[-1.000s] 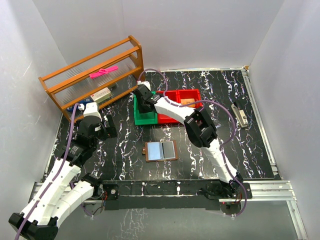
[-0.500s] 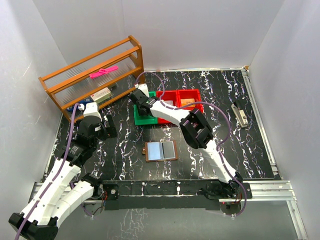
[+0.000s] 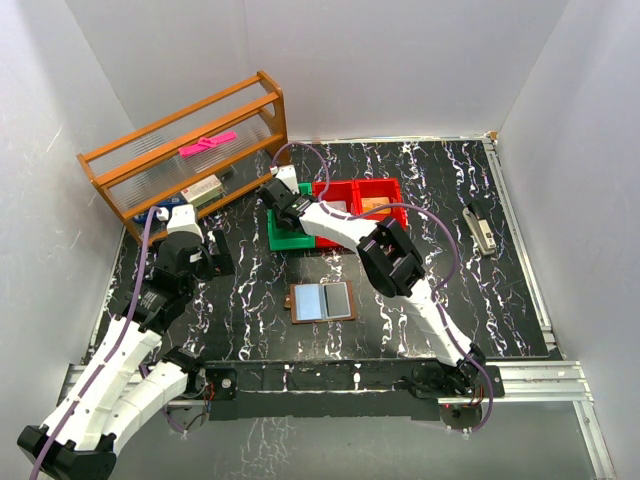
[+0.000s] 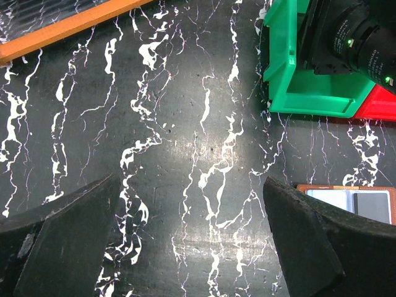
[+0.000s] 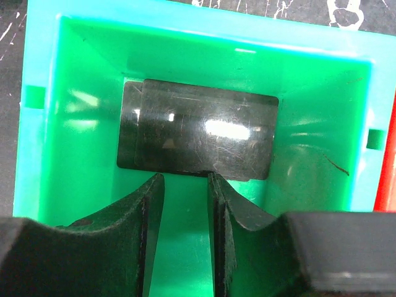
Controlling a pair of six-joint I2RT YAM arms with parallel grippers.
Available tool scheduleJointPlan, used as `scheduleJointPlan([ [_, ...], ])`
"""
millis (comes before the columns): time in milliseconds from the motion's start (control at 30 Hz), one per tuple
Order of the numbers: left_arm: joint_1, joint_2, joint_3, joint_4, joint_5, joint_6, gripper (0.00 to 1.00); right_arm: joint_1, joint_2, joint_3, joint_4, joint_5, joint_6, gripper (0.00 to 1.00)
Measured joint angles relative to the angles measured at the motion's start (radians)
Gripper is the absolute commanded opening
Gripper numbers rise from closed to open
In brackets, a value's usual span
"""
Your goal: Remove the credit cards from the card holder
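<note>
The brown card holder [image 3: 322, 301] lies open on the black table, with a light blue card [image 3: 310, 302] in its left half and a grey card [image 3: 339, 300] in its right half. Its corner shows in the left wrist view [image 4: 346, 198]. My right gripper [image 3: 284, 206] hangs over the green bin [image 3: 277, 236]. In the right wrist view the gripper [image 5: 185, 176] is narrowly open and empty above two overlapping dark glossy cards [image 5: 198, 130] lying flat in the bin [image 5: 80, 154]. My left gripper [image 4: 192, 210] is wide open and empty over bare table, left of the holder.
Two red bins [image 3: 385, 188] stand right of the green one, with something orange-brown [image 3: 375, 204] in one. A wooden rack [image 3: 190, 150] with a pink item [image 3: 207, 143] stands at the back left. A small grey device [image 3: 482, 230] lies at the right.
My right gripper has shifted slightly left and to the front over the green bin. The left arm and the card holder have not moved.
</note>
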Motion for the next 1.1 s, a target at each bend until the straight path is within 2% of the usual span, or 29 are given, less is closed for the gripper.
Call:
scheduleJointPlan([
  [233,0.000,0.001,0.000,0.000,0.000,0.000,0.99,0.000,0.005,0.000,0.017,0.008,-0.002,0.33],
  [500,0.000,0.002,0.000,0.000,0.000,0.000,0.99,0.000,-0.014,-0.014,0.035,-0.050,-0.035,0.39],
  [600,0.000,0.005,0.000,0.000,0.000,-0.001,0.99,0.000,-0.088,-0.080,0.064,-0.085,-0.047,0.49],
  [700,0.000,0.007,0.000,-0.002,0.000,-0.002,0.99,0.000,-0.238,-0.210,0.126,-0.113,-0.056,0.66],
  [833,0.000,0.010,0.000,-0.002,0.002,-0.003,0.99,0.001,-0.505,-0.459,0.272,-0.113,-0.045,0.96],
  [1000,0.000,0.033,0.000,0.005,0.047,-0.002,0.99,-0.002,-0.911,-0.922,0.520,-0.083,0.043,0.98],
  [1100,0.000,0.056,0.000,0.011,0.102,-0.028,0.99,-0.016,-1.073,-1.153,0.616,-0.112,0.112,0.98],
])
